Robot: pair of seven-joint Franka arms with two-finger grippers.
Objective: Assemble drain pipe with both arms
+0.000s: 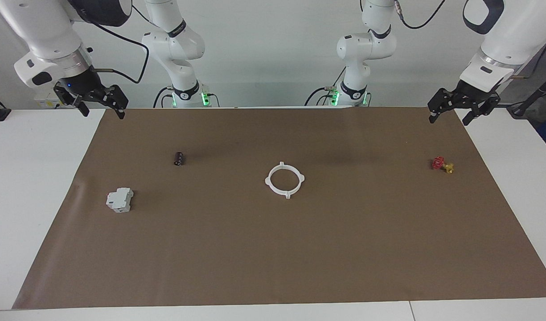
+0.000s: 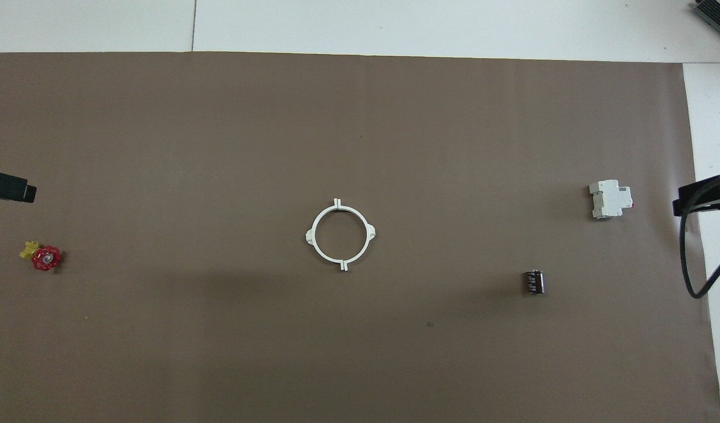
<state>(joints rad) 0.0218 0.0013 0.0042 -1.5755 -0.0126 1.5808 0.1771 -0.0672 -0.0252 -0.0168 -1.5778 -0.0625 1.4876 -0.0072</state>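
Flanking joined drain pipe, arms apart

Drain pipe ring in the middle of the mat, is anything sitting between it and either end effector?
Yes, the grey-white block, toward the right end effector. The ring lies alone mid-mat. The left end effector hangs over the mat's corner, with the valve off toward that end. The right end effector hangs over the other corner; the capacitor lies aside.

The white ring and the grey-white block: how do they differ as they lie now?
The white ring is a thin open hoop with four outer tabs; the grey-white block is solid and boxy. The ring lies mid-mat; the block lies toward the right arm's end. Both rest on the brown mat, untouched.
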